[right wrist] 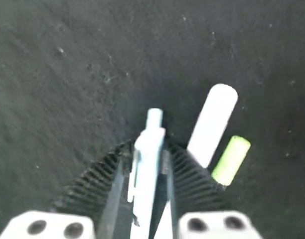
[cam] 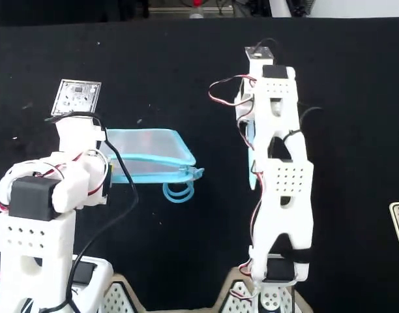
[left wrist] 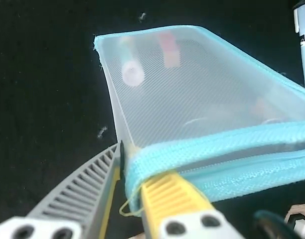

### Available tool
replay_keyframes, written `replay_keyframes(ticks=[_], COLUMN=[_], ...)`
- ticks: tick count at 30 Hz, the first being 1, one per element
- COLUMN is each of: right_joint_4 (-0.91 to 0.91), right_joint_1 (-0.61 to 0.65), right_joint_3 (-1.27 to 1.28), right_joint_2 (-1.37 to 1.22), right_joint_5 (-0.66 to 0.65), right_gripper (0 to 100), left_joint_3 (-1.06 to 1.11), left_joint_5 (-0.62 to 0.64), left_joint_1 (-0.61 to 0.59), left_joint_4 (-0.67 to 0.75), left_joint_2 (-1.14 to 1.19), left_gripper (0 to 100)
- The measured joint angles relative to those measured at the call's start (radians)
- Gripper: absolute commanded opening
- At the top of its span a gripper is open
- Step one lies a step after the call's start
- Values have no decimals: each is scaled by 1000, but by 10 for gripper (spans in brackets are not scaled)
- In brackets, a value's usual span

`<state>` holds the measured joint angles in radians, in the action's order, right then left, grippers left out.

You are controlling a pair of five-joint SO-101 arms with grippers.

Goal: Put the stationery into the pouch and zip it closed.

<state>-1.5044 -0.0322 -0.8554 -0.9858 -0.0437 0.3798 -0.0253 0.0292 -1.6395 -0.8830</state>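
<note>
Lengthwise, pen [right wrist: 145,184] lies clamped within right gripper [right wrist: 147,148].

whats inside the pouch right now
Through the translucent wall of the pouch: a white cylinder end, a pink-red piece and an orange blur. What they are is unclear; the zipper band and the left pincer cover the rest.

Robotics lab bench, black-covered table [cam: 154,52], white robot arms [cam: 284,195], exposed wiring [cam: 217,91]

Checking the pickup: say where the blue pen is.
The pen is clamped in the right gripper, right of the pouch in the high view, with a white stick and a green stick nearby.
</note>
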Motion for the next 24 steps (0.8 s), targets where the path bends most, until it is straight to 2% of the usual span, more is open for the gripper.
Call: replay_keyframes(ticks=[12,16,24], right_joint_4=[-219,-222,-222], right_joint_1=[9,15,46], right_joint_3=[-112,-112,132], right_joint_2=[-28,-21,227], right_joint_5=[-31,-41,-43], right_gripper=[11,11,11], left_joint_3=[0,0,0], left_joint_5=[0,0,0], left_joint_1=[0,0,0], left_joint_4=[0,0,0], left_joint_2=[0,0,0], left_gripper=[30,30,30])
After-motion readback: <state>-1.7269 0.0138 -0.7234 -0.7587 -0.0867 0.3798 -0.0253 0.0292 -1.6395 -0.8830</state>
